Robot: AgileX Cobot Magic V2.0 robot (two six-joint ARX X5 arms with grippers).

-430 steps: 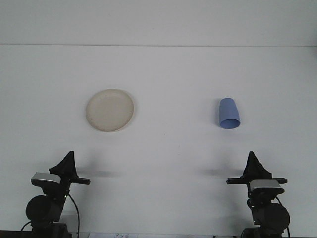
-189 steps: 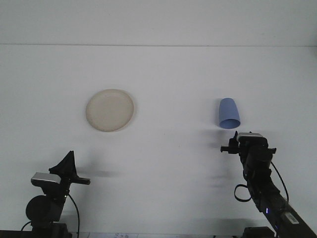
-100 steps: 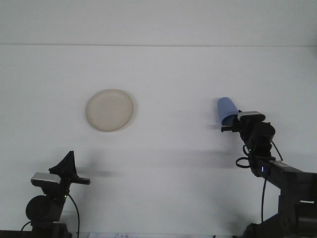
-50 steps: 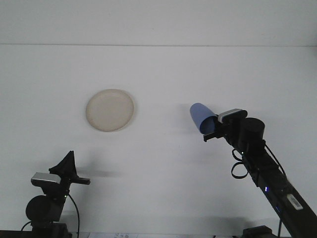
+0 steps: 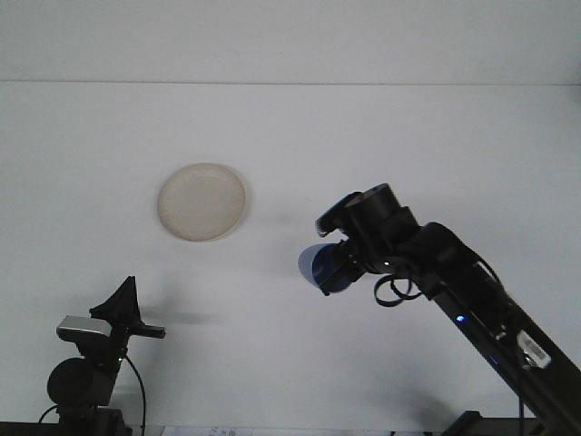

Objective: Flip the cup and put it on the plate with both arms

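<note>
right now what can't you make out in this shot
- Left gripper: too small and dark to tell how its fingers stand.
- Both arm bases: cut off by the bottom edge.

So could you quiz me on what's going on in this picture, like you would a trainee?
1. True or false: the blue cup is resting on the plate.
2. Which arm is holding the cup: A) the left, B) the right, C) both?
3. Fill in: the left gripper sits low at the near edge, on the ____ side of the picture.

Key
1. False. The cup is carried by the right gripper, apart from the plate, which is bare.
2. B. The right arm reaches in toward the middle of the white table.
3. Left.
</note>
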